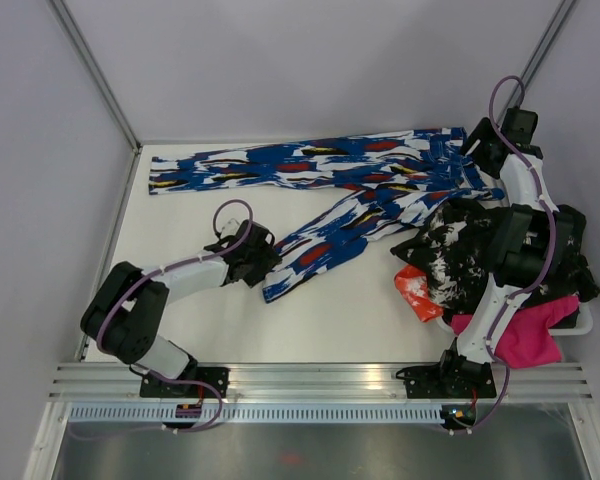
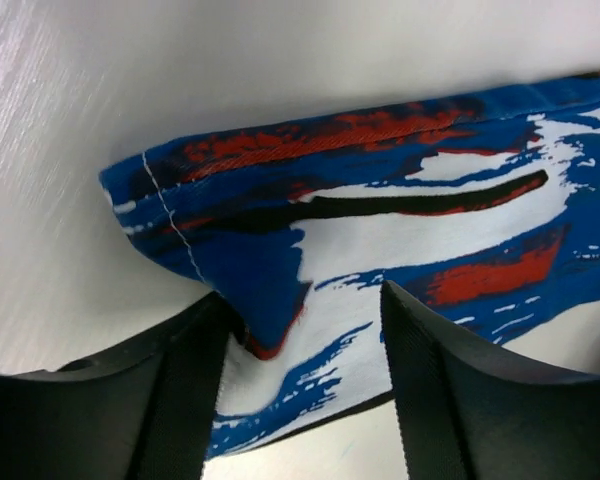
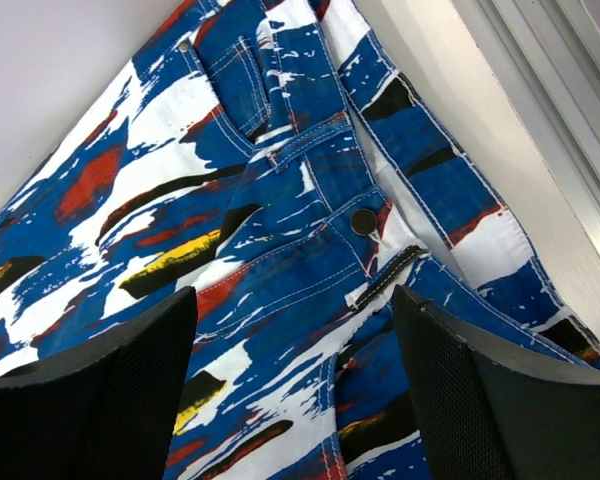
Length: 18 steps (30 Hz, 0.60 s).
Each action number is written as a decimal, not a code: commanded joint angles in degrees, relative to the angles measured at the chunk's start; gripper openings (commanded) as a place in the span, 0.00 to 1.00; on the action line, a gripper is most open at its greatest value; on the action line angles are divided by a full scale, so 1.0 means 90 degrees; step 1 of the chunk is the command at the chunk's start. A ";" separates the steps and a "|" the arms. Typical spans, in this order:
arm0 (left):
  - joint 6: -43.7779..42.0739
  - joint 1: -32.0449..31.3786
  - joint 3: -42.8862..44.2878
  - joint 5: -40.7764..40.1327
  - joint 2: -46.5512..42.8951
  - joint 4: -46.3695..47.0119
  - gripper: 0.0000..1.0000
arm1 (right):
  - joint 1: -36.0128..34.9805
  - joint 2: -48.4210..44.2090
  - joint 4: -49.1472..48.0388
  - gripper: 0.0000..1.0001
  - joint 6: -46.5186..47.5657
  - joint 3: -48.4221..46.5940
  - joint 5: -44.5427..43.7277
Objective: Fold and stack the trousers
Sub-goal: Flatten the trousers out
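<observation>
the trousers lie spread on the table, legs splayed. grasping stage: the left gripper straddles the near leg's hem, fingers apart; the right gripper hangs open-fingered over the waistband. next, the left one must pinch firmly before folding.

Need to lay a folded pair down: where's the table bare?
Bare white table lies near-centre, between the diagonal leg of the blue splash-print trousers and the heap of black, orange and pink clothes. A smaller wedge lies between both legs. The right side is crowded.
</observation>
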<state>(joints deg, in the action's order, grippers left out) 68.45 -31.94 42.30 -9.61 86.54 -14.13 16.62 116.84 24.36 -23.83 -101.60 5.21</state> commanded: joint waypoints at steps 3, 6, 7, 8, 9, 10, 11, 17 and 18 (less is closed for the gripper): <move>0.0256 -0.0074 -0.0238 -0.0601 0.0560 0.0174 0.49 | -0.0011 -0.0257 -0.0197 0.84 -0.0077 -0.0098 0.0105; 0.0247 0.0023 -0.0053 -0.0913 0.0502 -0.0205 0.03 | -0.0011 -0.0296 -0.0139 0.84 -0.0008 0.0019 -0.0110; 0.0150 0.0092 0.0035 -0.1002 0.0482 -0.0372 0.02 | -0.0011 -0.0277 -0.0090 0.84 0.0031 0.0029 -0.0120; 0.0091 0.0179 0.0229 -0.1158 0.0453 -0.0557 0.02 | -0.0011 -0.0267 -0.0080 0.84 0.0031 0.0039 -0.0149; 0.0023 0.0480 0.0299 -0.1237 0.0366 -0.0743 0.02 | -0.0011 -0.0248 -0.0060 0.84 0.0031 0.0039 -0.0159; -0.0055 0.0696 0.0358 -0.1295 0.0287 -0.1015 0.02 | -0.0011 -0.0238 -0.0012 0.84 0.0041 0.0039 -0.0169; -0.0288 0.0939 0.0416 -0.1335 0.0190 -0.1095 0.02 | -0.0011 -0.0238 -0.0002 0.84 0.0080 0.0049 -0.0179; -0.2202 0.3040 0.0991 -0.1762 -0.0690 -0.1017 0.02 | -0.0001 -0.0335 0.0047 0.84 0.0265 0.0156 -0.0345; -0.2446 0.3274 0.1157 -0.1842 -0.0671 -0.1086 0.02 | -0.0001 -0.0335 0.0057 0.84 0.0295 0.0214 -0.0354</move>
<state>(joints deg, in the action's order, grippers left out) 59.05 -6.17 46.98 -19.53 84.05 -21.41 16.62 116.73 24.45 -22.55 -100.73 3.68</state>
